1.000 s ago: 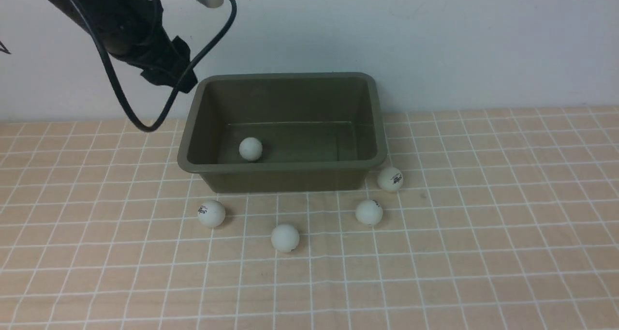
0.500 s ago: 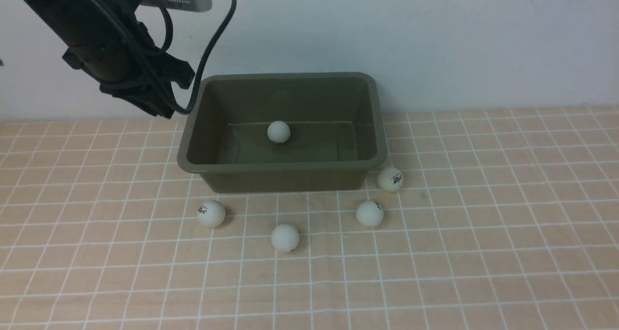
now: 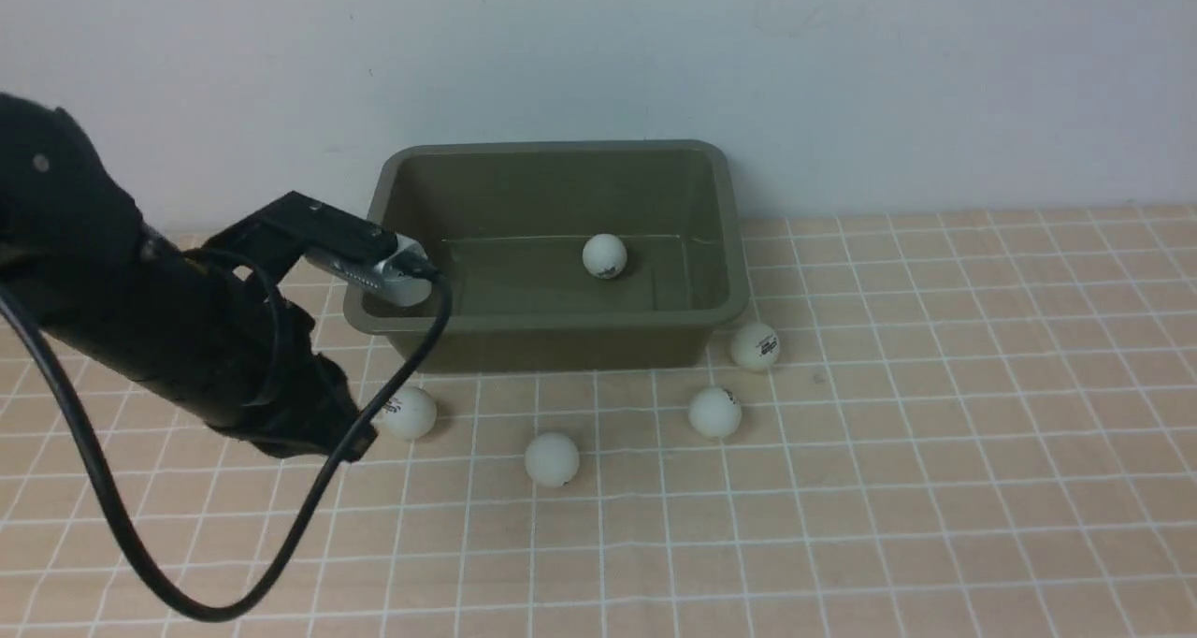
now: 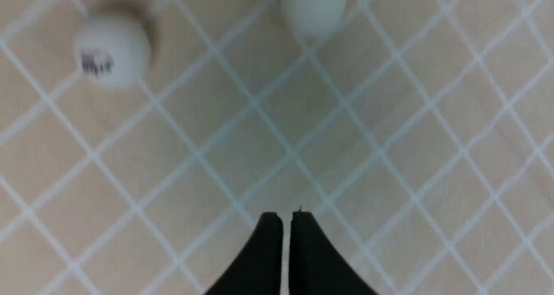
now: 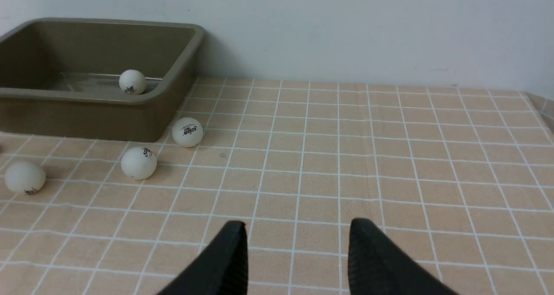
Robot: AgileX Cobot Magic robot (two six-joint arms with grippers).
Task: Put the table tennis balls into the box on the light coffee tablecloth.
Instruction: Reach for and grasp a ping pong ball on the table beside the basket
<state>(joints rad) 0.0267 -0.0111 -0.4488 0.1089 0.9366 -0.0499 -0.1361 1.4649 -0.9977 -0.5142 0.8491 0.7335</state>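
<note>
across the top of the front view ran a plain pale wall [image 3: 842,77]; below it the light coffee tablecloth [image 3: 935,432], white-gridded, filled the rest. the box [image 3: 552,339] stood at upper centre against the wall. the left arm [image 3: 140,311] crossed the left side. one of the table tennis balls [image 3: 604,255] lay inside the box; four lay on the cloth below it. the left gripper [image 4: 286,219] was pinched closed on nothing; the right gripper [image 5: 298,234] stood parted, empty.
</note>
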